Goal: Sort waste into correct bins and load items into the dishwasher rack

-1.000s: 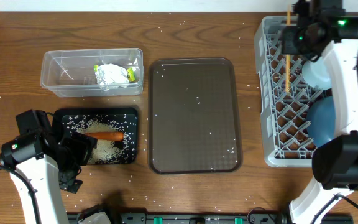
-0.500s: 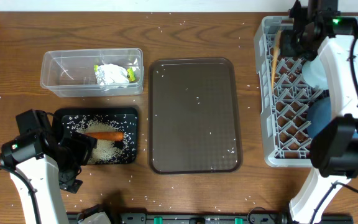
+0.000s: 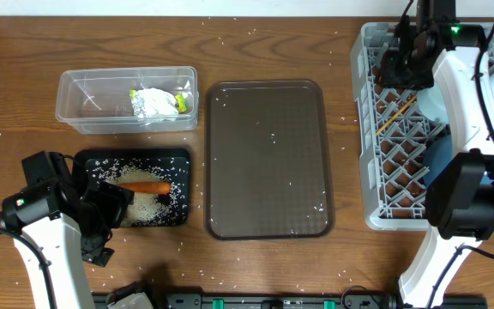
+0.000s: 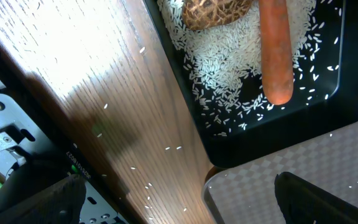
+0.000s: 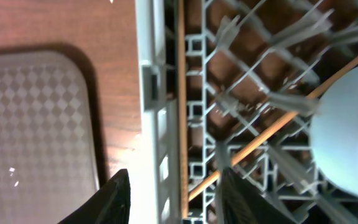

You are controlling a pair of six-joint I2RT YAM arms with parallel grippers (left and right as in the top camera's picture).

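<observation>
Loading step: thin wooden chopsticks (image 3: 395,113) lie in the grey lattice dishwasher rack (image 3: 367,172) under the right gripper (image 5: 176,199), fingers apart. The left gripper (image 4: 176,205) is idle, fingers wide. The next move probably calls for lifting clear of the pegs.

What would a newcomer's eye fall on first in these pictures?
The large grey rack at the right, where the open right gripper hovers over wooden chopsticks lying among the pegs. Then the orange carrot on white rice in the black tray at the lower left.

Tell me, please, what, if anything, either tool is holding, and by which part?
Nothing is held: both tools stand open. The chopsticks lie loose in the rack below the right tool; the left tool hangs empty.
</observation>
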